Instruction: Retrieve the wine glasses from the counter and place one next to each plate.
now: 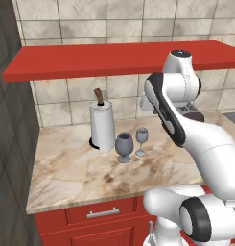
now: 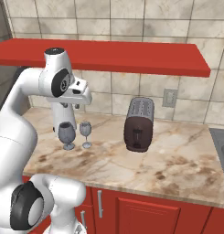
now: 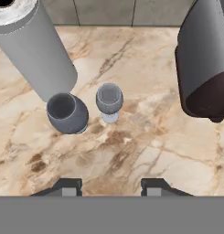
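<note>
1. Two stemmed glasses stand upright on the counter [image 1: 90,173]: a wider dark glass [image 1: 123,146] with a smoky bowl, and a slimmer pale glass [image 1: 141,141] just beside it at 3 o'clock.
2. A white towel roll [image 1: 101,125] stands near the dark glass at 11 o'clock; a toaster [image 2: 139,124] sits well apart.
3. Tan marbled stone, red drawers, beige tiles, red shelf [image 1: 114,60].
4. The gripper [image 3: 111,186] hangs above, fingers parted, empty.

two wine glasses [image 2: 76,135] upright on the counter [image 2: 177,160] — toaster [image 2: 138,124] nearby.
</note>
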